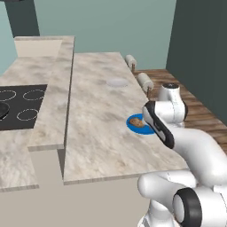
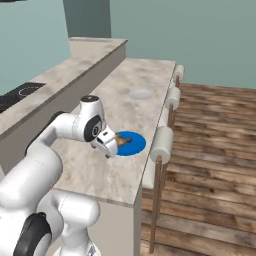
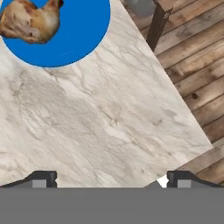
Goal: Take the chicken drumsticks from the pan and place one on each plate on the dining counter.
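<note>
Claw: the claw [image 3: 107, 179] is wide open and holds nothing. It hangs over bare worktop [image 1: 95, 133], just beside the blue plate [image 3: 76, 39].
Chicken drumstick: one drumstick [image 3: 30, 22] lies on the blue plate, near its edge.
Grey plate: the pale plate [image 1: 117, 82] farther along the worktop looks bare, so I think one drumstick is left to fetch.
Pan: a dark round shape at the stove [image 1: 22, 106] edge may be the pan; too little shows to tell.
Risk one: the arm could bump the blue plate as it swings away and knock the chicken off.
Risk two: the stools [image 2: 162, 142] stand close to the worktop edge, and a low swing could hit them.
Risk three: the second drumstick is lumpy and may slip from the claw.
</note>
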